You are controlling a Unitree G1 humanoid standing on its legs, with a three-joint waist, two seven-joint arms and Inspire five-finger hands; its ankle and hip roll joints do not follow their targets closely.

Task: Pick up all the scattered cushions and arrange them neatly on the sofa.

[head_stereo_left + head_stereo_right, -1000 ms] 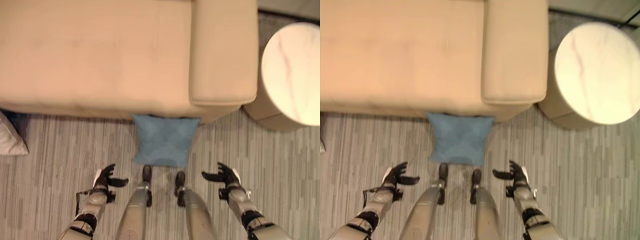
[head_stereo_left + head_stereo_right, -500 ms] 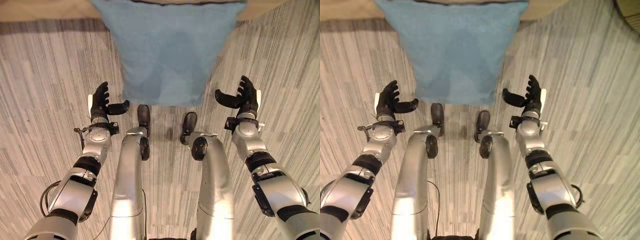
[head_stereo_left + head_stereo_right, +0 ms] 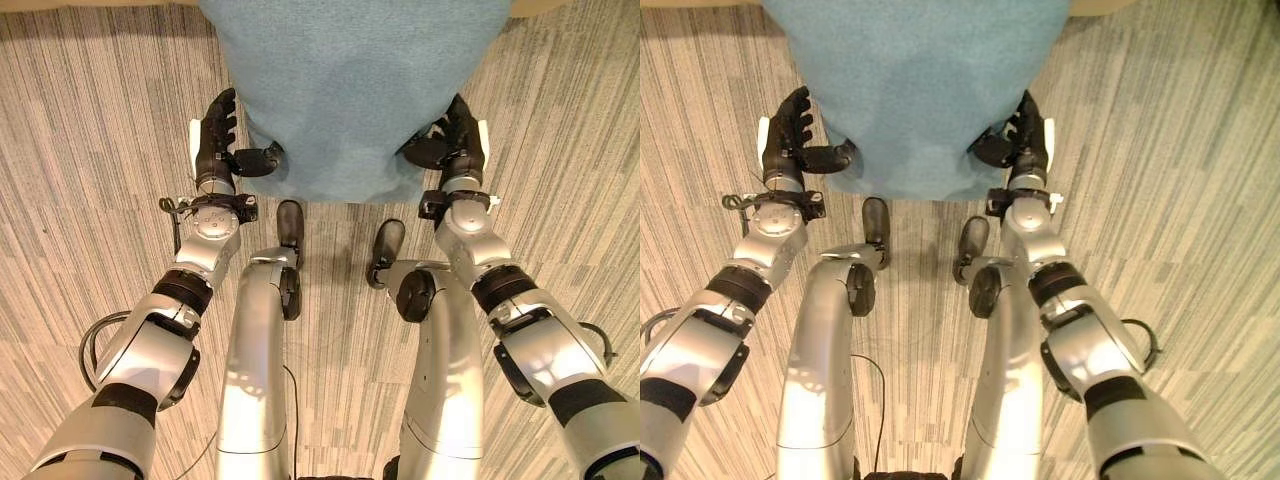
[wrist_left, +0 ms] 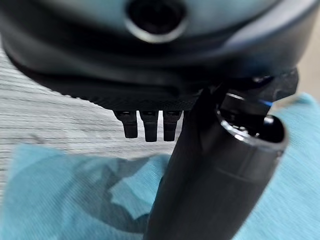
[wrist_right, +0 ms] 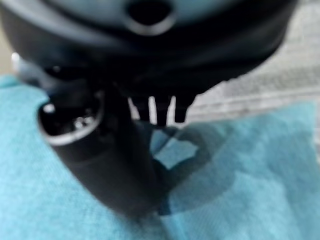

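Note:
A blue cushion [image 3: 350, 90] lies on the striped carpet in front of me, its far end against the tan sofa's base [image 3: 1105, 6]. My left hand [image 3: 213, 150] is at the cushion's near left corner. Its fingers are straight along the edge and its thumb rests on the fabric. My right hand [image 3: 462, 140] mirrors it at the near right corner, thumb laid over the cloth. In the left wrist view the thumb [image 4: 210, 175] reaches across the cushion [image 4: 60, 200] with the fingers straight. The right wrist view shows the same over the cushion [image 5: 250, 175].
Grey striped carpet [image 3: 80, 120] spreads out on both sides of the cushion.
Both hands have moved forward and inward from beside the cushion to its near corners, with the thumbs now on the fabric. The view has also drawn closer.

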